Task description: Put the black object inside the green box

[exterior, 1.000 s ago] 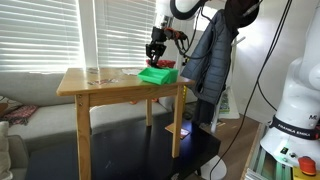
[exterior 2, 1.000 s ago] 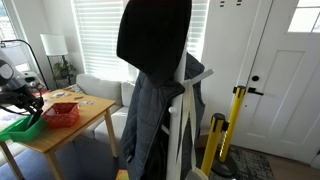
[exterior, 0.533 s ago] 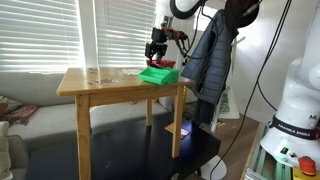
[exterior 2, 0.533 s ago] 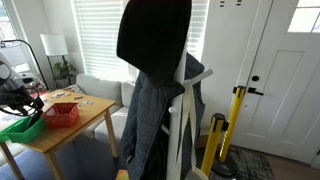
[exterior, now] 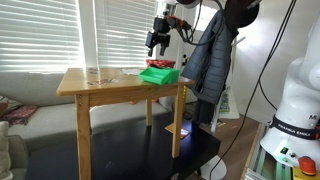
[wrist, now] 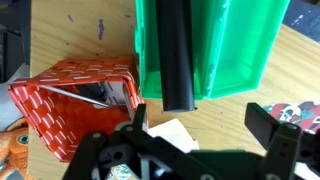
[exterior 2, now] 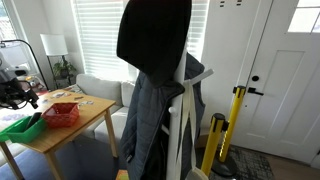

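In the wrist view the black object (wrist: pixel 175 55), a long dark bar, lies in the green box (wrist: pixel 238 48) with its near end poking over the box's rim. My gripper (wrist: pixel 200 120) hangs above and apart from it, open, with nothing between its fingers (wrist: pixel 270 125). In both exterior views the gripper (exterior: pixel 156 42) (exterior 2: pixel 18 95) hovers above the green box (exterior: pixel 158 74) (exterior 2: pixel 20 127) on the wooden table (exterior: pixel 100 85). The black object can be made out in the second of them.
A red woven basket (wrist: pixel 70 100) (exterior 2: pixel 62 115) stands right beside the green box. A white paper (wrist: pixel 170 130) lies on the wood below the gripper. A coat rack with a dark jacket (exterior: pixel 210 60) (exterior 2: pixel 155 80) stands close to the table's end.
The gripper has opened and let go of the black object, which stays in the green box. It has then risen well above the box.
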You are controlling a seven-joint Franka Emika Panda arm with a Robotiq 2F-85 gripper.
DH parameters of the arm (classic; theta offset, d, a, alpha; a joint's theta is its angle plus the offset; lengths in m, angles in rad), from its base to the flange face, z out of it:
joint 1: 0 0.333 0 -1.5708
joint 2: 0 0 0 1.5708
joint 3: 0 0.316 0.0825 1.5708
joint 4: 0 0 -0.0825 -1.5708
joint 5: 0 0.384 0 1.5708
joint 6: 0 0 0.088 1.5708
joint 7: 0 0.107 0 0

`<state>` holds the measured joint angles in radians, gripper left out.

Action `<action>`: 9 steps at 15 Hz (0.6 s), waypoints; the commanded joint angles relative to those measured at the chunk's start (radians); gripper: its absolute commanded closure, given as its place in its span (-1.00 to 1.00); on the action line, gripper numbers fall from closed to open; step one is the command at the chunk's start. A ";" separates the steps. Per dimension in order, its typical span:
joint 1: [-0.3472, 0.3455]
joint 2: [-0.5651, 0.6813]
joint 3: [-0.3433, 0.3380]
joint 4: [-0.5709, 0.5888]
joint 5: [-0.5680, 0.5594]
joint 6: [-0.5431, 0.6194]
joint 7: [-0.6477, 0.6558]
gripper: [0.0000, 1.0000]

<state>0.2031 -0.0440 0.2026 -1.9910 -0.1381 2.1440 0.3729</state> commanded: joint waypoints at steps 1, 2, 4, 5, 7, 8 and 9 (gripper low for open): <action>-0.002 -0.082 0.006 0.031 0.071 -0.142 0.022 -1.00; -0.007 -0.106 0.004 0.034 0.084 -0.177 0.027 -1.00; -0.015 -0.155 -0.001 0.037 0.121 -0.245 0.029 -1.00; -0.019 -0.174 -0.003 0.038 0.135 -0.270 0.033 -1.00; -0.027 -0.225 -0.010 0.025 0.167 -0.312 0.022 -1.00; -0.030 -0.253 -0.013 0.020 0.182 -0.343 0.018 -1.00; -0.035 -0.278 -0.014 0.013 0.190 -0.360 0.020 -1.00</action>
<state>0.1845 -0.2442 0.1931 -1.9553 -0.0001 1.8473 0.3925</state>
